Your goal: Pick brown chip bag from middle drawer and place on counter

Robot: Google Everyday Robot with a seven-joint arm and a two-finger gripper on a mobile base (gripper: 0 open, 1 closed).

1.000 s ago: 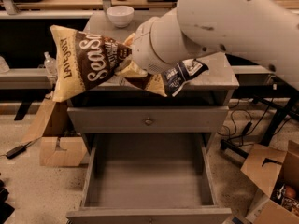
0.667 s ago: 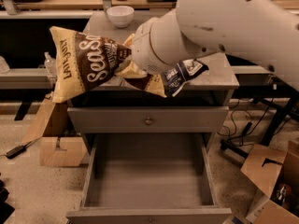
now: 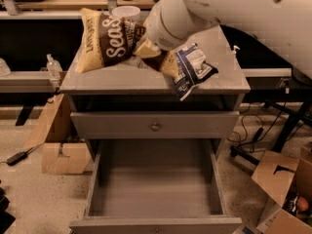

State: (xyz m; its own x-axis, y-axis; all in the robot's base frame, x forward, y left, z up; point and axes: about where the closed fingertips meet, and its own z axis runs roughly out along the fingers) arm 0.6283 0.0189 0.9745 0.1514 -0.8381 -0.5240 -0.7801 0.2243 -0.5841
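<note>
The brown chip bag (image 3: 105,38) is tilted over the left part of the counter (image 3: 229,79), its lower corner at or just above the surface. My gripper (image 3: 142,47) is shut on the bag's right end, mostly hidden behind my white wrist (image 3: 168,21). The middle drawer (image 3: 155,186) is pulled open below, and its grey floor is bare. A dark blue and white chip bag (image 3: 192,71) lies on the counter just right of my gripper, hanging slightly over the front edge.
A white bowl (image 3: 126,11) stands at the back of the counter. The closed top drawer front has a brass knob (image 3: 155,126). Cardboard boxes sit on the floor at the left (image 3: 63,156) and right (image 3: 287,189). Cables lie at the right.
The brown chip bag has moved right with my gripper, from hanging past the counter's left edge to over the counter.
</note>
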